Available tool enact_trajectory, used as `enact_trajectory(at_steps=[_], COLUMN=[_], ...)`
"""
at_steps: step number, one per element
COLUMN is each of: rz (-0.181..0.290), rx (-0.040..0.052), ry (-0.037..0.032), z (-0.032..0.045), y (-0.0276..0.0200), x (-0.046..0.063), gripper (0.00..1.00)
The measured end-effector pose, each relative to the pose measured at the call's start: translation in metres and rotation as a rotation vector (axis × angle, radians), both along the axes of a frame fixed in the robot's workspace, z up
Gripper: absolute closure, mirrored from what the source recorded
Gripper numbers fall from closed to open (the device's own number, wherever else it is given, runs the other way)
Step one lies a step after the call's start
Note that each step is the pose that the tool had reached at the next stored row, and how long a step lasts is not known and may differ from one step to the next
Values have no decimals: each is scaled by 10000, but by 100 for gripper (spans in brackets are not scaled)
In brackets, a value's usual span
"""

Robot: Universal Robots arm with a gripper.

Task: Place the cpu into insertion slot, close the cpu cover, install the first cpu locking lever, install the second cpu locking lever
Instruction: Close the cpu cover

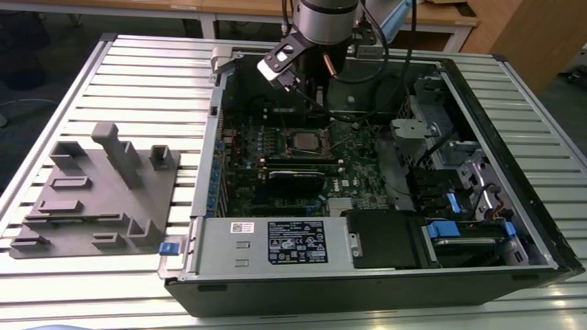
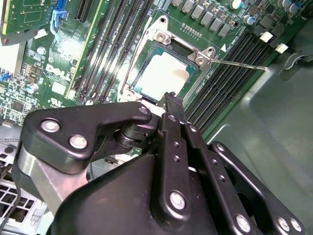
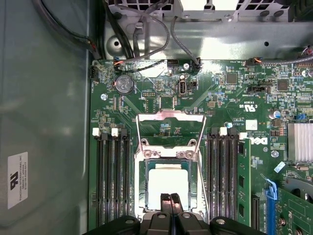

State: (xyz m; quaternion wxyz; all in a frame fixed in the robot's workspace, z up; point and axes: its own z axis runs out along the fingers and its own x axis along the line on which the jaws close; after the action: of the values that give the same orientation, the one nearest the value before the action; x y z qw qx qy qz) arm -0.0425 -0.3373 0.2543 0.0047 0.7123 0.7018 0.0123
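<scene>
One cpu (image 3: pixel 167 182), one insertion slot (image 3: pixel 142 189), one cpu cover (image 3: pixel 168 115)

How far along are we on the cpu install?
Done: the cpu lies flat in the slot. In hand: nothing; the shut hand is at the cpu's edge. Left: the cover stands raised, and a lever juts out unlatched.

We look down on the whole open case (image 1: pixel 367 297) and counter (image 1: pixel 137 75) from high up in the exterior view. In both wrist views we sit close above the board (image 2: pixel 49 63) (image 3: pixel 161 98), looking past the gripper (image 2: pixel 170 99) (image 3: pixel 170 198) at the cpu (image 2: pixel 164 73) (image 3: pixel 167 182).
</scene>
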Motion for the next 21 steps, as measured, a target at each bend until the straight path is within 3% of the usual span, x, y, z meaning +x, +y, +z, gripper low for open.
enact_trajectory(at_steps=[3, 21], rz=[0, 0], rx=[-2, -3], ry=[1, 1], z=[42, 44], y=[0, 0], x=[0, 69], gripper=[89, 89])
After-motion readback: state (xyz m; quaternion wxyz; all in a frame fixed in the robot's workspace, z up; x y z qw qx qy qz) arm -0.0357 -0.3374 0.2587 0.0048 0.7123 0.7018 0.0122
